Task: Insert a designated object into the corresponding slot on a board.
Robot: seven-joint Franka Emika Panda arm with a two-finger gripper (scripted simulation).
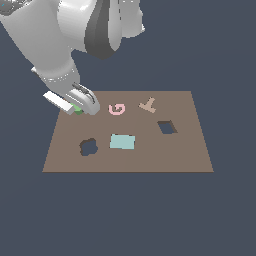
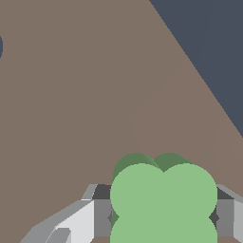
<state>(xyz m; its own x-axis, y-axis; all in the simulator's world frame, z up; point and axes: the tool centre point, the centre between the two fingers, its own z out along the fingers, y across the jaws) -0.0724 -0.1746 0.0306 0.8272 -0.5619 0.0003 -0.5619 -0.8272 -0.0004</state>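
The bright green clover-shaped block (image 1: 77,109) lies at the board's far corner on the exterior view's left, mostly hidden under my gripper (image 1: 81,106). In the wrist view the green block (image 2: 163,199) fills the gap between my two fingers, whose pads (image 2: 102,217) press against its sides, so my gripper (image 2: 163,219) is shut on it. The clover-shaped slot (image 1: 88,146) is a dark hole in the brown board (image 1: 150,157), nearer the front edge and a short way from the block. Bare board (image 2: 71,95) lies under the hand.
On the board lie a pink G-shaped piece (image 1: 116,109), a tan Y-shaped piece (image 1: 148,105) and a pale teal rectangle (image 1: 122,142) beside the slot. A dark diamond hole (image 1: 167,127) sits toward the exterior view's right. The board's edge (image 2: 199,80) runs close by.
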